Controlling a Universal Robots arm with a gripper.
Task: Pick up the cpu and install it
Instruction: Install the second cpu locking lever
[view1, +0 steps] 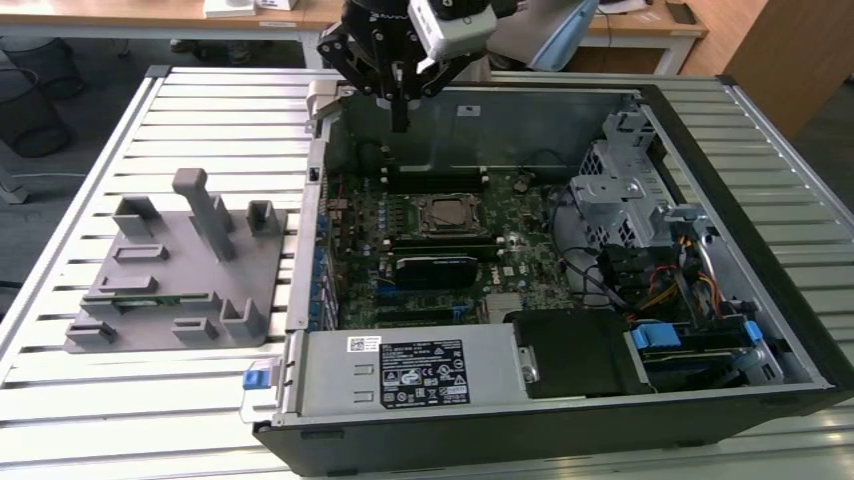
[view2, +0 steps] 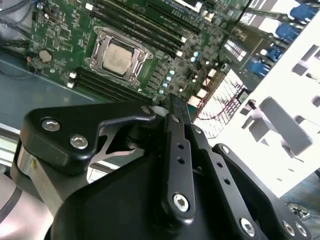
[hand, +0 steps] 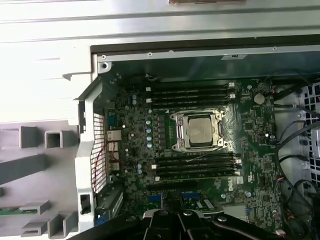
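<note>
The cpu (view1: 445, 213) lies flat in the socket on the green motherboard (view1: 521, 215) inside the open computer case; its pale silver top shows within the metal socket frame in both wrist views (view2: 119, 56) (hand: 198, 130). My gripper (view1: 398, 124) hangs above the far wall of the case, well clear of the board and apart from the cpu. Its black fingers (view2: 178, 125) are shut together with nothing between them. Their tips also show in the first wrist view (hand: 172, 218).
A grey plastic fixture (view1: 180, 270) with upright posts sits on the slatted table at the exterior view's left of the case. Inside the case are a power supply (view1: 400, 370), a metal drive cage (view1: 627, 190) and loose cables (view1: 667, 290).
</note>
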